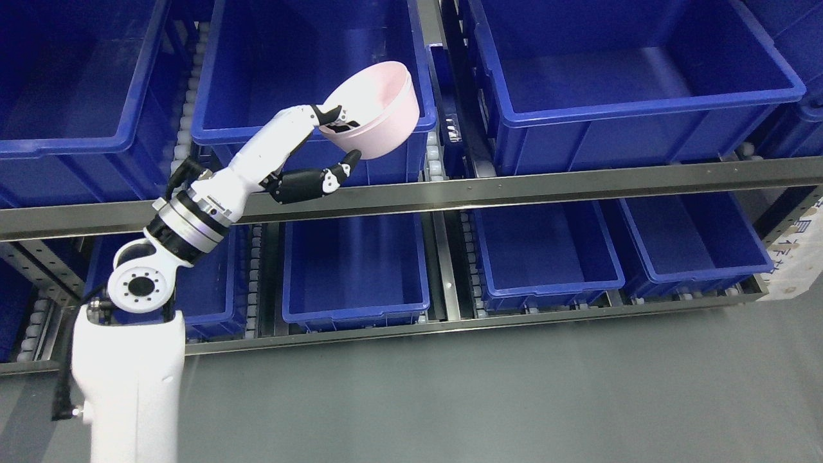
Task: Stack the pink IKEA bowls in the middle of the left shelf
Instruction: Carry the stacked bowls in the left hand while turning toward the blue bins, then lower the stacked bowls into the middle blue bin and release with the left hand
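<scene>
A pink bowl (379, 109) hangs tilted in the air in front of the near rim of the middle blue bin (302, 58) on the upper shelf. My left hand (337, 145) is shut on it: upper fingers (331, 116) hook over the bowl's rim and the thumb (341, 170) presses under its base. The white left arm rises from the lower left. The bowl's opening faces up and to the left. The bin's inside looks bare where visible. The right arm is out of sight.
Blue bins (636, 71) fill the upper shelf on both sides, with smaller blue bins (357, 270) on the lower shelf. A steel rail (514, 186) runs across below the bowl. Grey floor (482, 399) lies in front.
</scene>
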Controlling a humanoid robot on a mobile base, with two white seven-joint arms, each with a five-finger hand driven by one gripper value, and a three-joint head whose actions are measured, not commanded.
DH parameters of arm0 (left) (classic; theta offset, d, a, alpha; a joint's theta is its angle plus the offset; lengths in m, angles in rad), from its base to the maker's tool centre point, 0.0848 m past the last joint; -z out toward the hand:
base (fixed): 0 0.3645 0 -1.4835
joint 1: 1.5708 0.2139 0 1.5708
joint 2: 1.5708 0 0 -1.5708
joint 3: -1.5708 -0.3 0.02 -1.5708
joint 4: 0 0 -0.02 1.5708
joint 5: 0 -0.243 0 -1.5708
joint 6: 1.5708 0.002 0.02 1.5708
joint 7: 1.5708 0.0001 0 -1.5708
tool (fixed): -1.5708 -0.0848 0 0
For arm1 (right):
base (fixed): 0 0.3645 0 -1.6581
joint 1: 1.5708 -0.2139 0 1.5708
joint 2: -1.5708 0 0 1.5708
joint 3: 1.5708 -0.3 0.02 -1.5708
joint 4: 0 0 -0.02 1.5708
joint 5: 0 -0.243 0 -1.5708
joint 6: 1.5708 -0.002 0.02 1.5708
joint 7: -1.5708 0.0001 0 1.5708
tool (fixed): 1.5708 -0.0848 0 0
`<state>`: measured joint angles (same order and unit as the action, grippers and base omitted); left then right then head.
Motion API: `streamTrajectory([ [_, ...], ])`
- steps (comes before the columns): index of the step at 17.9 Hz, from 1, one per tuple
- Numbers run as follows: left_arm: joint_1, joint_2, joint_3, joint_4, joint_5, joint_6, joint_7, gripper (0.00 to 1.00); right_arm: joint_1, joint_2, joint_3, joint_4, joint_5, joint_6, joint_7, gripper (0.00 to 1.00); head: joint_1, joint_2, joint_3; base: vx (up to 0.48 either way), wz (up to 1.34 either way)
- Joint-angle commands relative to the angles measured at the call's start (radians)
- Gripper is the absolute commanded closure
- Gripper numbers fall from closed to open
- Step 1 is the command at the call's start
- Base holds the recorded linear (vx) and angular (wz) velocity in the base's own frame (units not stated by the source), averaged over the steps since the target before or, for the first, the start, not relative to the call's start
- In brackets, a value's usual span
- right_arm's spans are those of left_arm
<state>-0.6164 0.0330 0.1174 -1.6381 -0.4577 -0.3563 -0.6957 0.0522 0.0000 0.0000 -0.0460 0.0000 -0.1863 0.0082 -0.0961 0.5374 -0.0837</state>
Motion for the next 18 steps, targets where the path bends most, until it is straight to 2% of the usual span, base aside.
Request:
streamTrajectory([
  [1, -0.083, 0.013, 0.036, 0.026, -0.170, 0.091, 0.001, 0.95, 0.000, -0.017, -0.011, 0.000, 0.008, 0.001, -0.005, 0.00, 0.0000, 0.000, 0.000, 0.000, 0.00],
  [9, -0.158, 0.134, 0.119, 0.070, -0.171, 0.119, 0.001, 0.94, 0.000, -0.017, -0.009, 0.000, 0.008, 0.001, -0.005, 0.00, 0.0000, 0.000, 0.000, 0.027, 0.00],
  [12, -0.245, 0.140, 0.125, 0.191, -0.173, 0.119, 0.002, 0.94, 0.000, -0.017, -0.009, 0.000, 0.008, 0.001, -0.005, 0.00, 0.0000, 0.000, 0.000, 0.036, 0.06],
  [14, -0.304, 0.142, 0.117, 0.329, -0.188, 0.119, 0.004, 0.94, 0.000, -0.017, -0.009, 0.000, 0.008, 0.001, -0.005, 0.00, 0.0000, 0.000, 0.000, 0.030, 0.20],
  [18, -0.313, 0.128, 0.047, 0.498, -0.199, 0.114, 0.047, 0.93, 0.000, -0.017, -0.009, 0.000, 0.008, 0.001, -0.005, 0.00, 0.0000, 0.000, 0.000, 0.046, 0.15],
])
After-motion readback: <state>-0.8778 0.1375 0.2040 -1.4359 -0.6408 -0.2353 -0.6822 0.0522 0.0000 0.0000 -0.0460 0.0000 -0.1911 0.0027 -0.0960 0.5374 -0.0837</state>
